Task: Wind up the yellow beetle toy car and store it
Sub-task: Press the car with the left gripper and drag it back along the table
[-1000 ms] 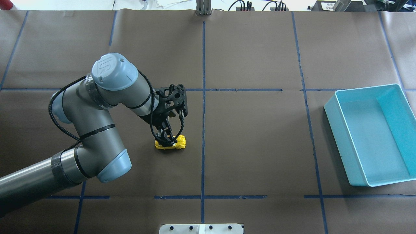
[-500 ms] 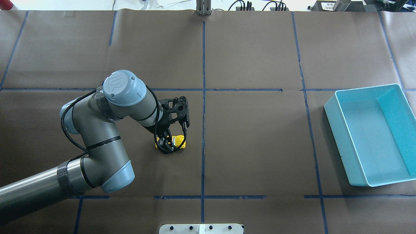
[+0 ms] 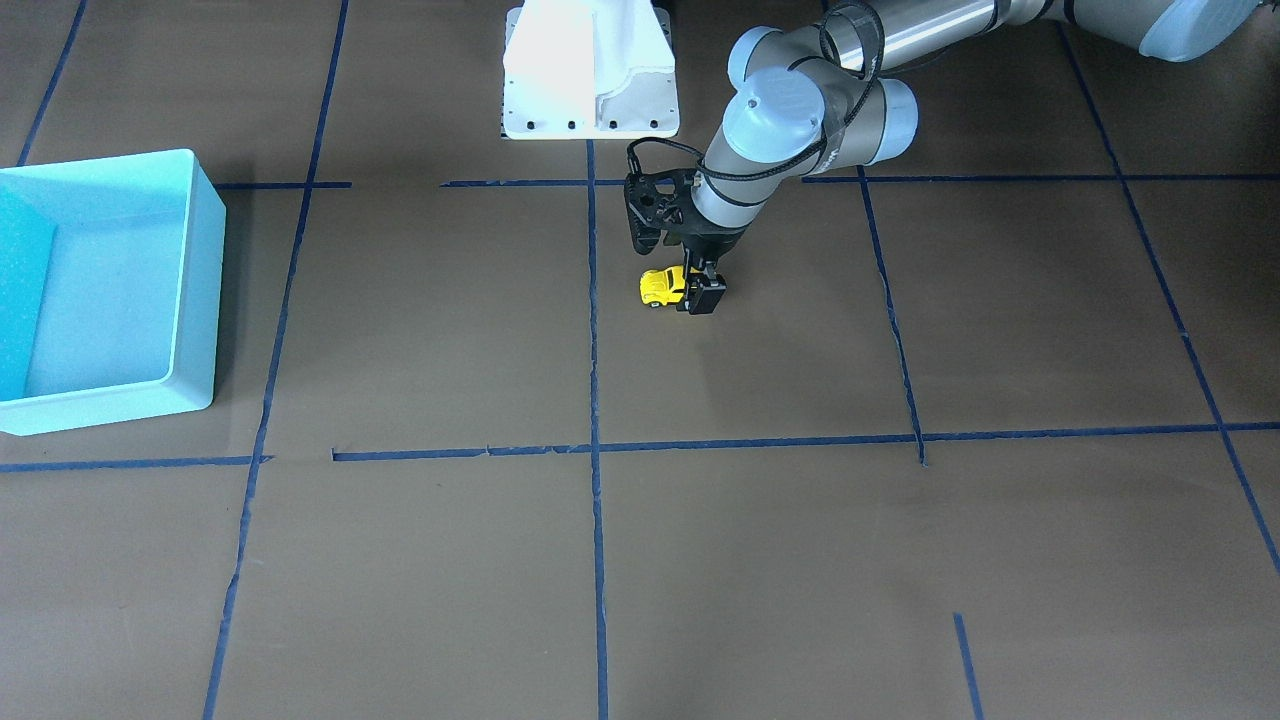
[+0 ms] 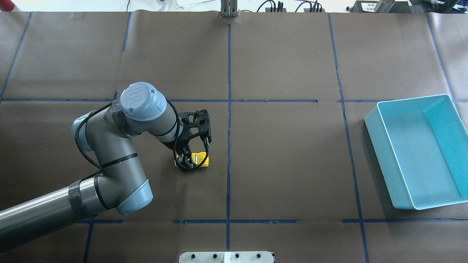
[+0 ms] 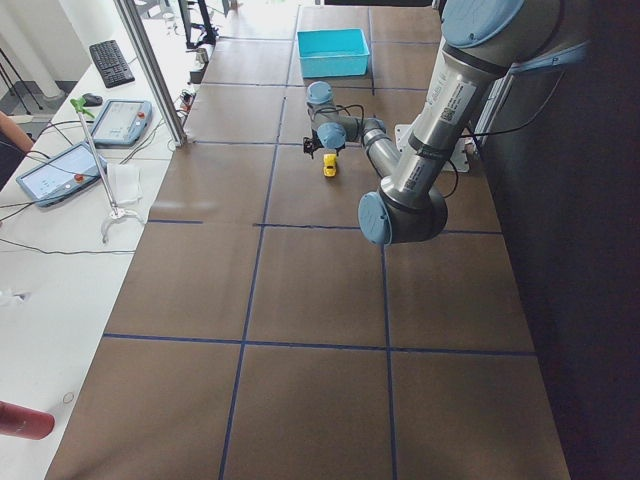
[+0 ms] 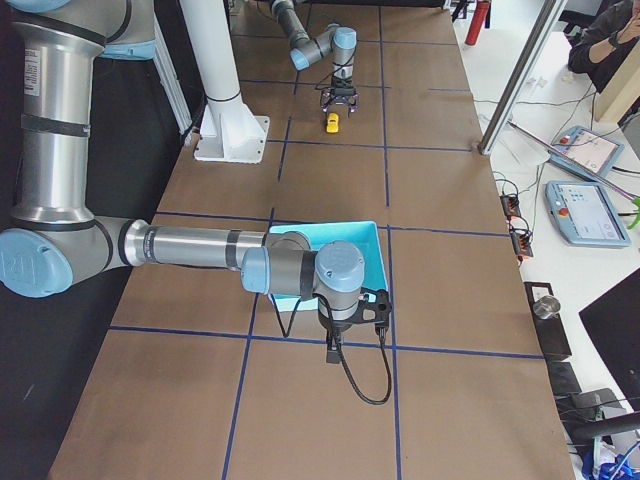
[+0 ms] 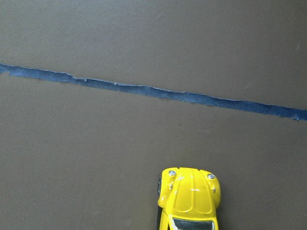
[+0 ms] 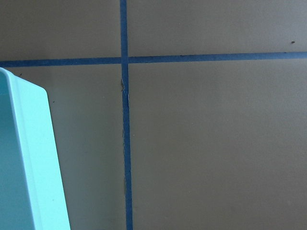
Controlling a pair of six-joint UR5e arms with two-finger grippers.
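Note:
The yellow beetle toy car (image 4: 200, 159) stands on the brown table left of the centre tape line. It also shows in the front view (image 3: 657, 287), and its nose shows at the bottom of the left wrist view (image 7: 190, 199). My left gripper (image 4: 184, 162) is still above the car, coming down, still open. The light blue bin (image 4: 376, 142) sits empty at the far right. My right gripper (image 6: 332, 352) hangs beside the bin's corner (image 8: 33, 158); I cannot tell if it is open or shut.
The white robot base plate (image 3: 590, 70) sits at the table's near edge behind the car. Blue tape lines (image 4: 229, 109) grid the brown paper. A side bench with tablets (image 5: 60, 170) runs along the operators' side.
My left arm has come down and forward, lowering the gripper towards the car, still above it. The car and the bin have not moved.

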